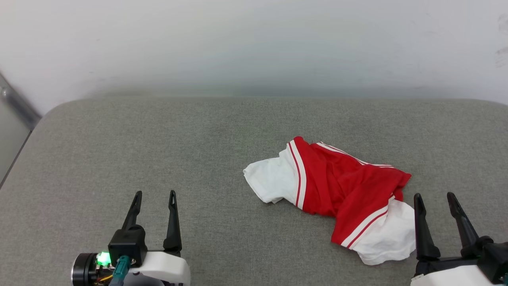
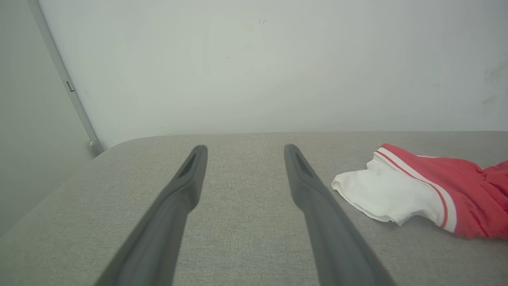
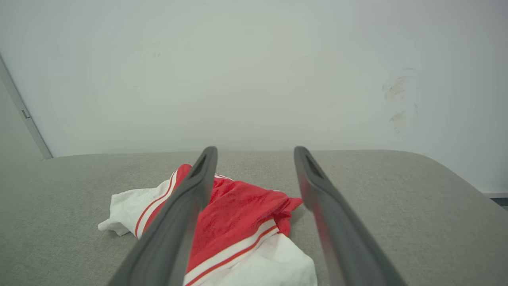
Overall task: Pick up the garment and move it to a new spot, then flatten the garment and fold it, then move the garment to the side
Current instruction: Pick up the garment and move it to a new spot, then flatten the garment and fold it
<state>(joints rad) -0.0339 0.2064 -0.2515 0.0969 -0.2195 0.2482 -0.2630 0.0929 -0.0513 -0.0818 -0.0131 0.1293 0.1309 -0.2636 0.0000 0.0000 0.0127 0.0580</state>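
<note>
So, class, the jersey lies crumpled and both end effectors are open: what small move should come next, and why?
Probably ease the right end effector forward and leftward onto the garment. It stands open and empty, right beside the near white sleeve, while the left end effector sits farther off over bare grey cushion.

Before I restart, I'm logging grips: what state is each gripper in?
Left gripper: open, holding nothing.
Right gripper: open, holding nothing, near the crumpled red-and-white fabric garment.
</note>
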